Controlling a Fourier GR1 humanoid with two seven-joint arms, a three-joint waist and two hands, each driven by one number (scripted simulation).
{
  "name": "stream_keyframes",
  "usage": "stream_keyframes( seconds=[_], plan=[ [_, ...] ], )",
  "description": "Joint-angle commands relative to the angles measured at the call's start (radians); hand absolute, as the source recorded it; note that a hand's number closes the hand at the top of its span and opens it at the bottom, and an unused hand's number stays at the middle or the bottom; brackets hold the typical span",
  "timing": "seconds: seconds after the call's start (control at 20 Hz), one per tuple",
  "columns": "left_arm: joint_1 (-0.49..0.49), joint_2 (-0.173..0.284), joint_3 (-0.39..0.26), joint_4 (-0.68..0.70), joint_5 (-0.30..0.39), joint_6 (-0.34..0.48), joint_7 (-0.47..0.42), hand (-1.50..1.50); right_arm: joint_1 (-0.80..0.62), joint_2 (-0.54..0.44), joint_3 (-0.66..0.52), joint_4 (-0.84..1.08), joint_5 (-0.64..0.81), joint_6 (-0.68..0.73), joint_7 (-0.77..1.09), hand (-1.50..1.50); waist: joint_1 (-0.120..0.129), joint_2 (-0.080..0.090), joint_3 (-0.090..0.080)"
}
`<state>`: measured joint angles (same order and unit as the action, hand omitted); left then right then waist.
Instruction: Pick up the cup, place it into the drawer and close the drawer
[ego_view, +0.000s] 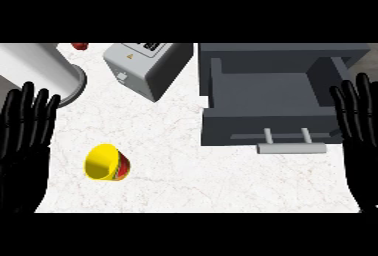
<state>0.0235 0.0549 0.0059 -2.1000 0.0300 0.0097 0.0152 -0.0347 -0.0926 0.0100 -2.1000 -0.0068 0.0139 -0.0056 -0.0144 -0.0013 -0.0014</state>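
Cup: you see the cup (108, 163) at about 8 o'clock on the counter (192, 165). It is yellow with a red band. It stands upright, and its open mouth faces up. Nothing holds it.

Drawer: the drawer (269, 107) is at about 2 o'clock, pulled out of its grey box. You can look right down into it, and nothing shows inside. Its handle (291, 147) sticks out toward you at the front.

Why it sits so: the drawer is open, so I think it is ready for the cup to go in from above.

Left hand: your left hand (26, 135) is at 9 o'clock by the left edge. Its fingers are straight and point up. It holds nothing. It is just resting.

Right hand: your right hand (358, 120) is at 3 o'clock by the right edge. Its fingers are straight too, and it holds nothing. It rests just beside the drawer.

Which hand: the left hand is near the cup, so I think it is the one to use.

Other things: a grey machine (144, 67) stands at 12 o'clock. A big white roll (44, 75) lies at 10 o'clock. A small red thing (79, 46) sits at 11 o'clock.

In the way: the bare counter lies between cup and drawer. Mind the drawer's front wall, so lift the cup over it.

Job so far: not begun yet.
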Motion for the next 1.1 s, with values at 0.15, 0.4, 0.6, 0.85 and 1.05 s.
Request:
stream_keyframes(
  seconds=[0.15,0.4,0.6,0.85,1.05],
  plan=[
    [0.012,0.108,-0.021,-0.006,0.229,-0.275,-0.055,-1.5,-0.016,0.017,0.029,-0.006,0.016,-0.014,0.055,-1.5,0.016,-0.001,0.0],
    [0.066,0.141,-0.03,0.068,0.483,-0.439,-0.01,-1.5,0.01,0.004,0.012,0.048,-0.099,0.057,0.071,-1.5,0.017,0.003,0.001],
    [0.06,0.205,0.061,0.111,0.589,-0.526,0.002,-1.5,-0.026,0.018,0.021,0.068,-0.088,0.047,0.09,-1.5,0.018,0.002,0.001],
    [-0.016,0.185,0.066,0.139,0.578,-0.493,0.069,-1.5,-0.038,0.085,0.099,0.051,-0.002,-0.02,0.106,-1.5,0.015,0.001,0.001],
    [0.006,0.156,0.054,0.081,0.55,-0.458,0.112,-1.5,0.003,0.004,-0.044,0.117,-0.124,0.1,0.014,-1.5,0.015,0.001,0.002]
  ],
)
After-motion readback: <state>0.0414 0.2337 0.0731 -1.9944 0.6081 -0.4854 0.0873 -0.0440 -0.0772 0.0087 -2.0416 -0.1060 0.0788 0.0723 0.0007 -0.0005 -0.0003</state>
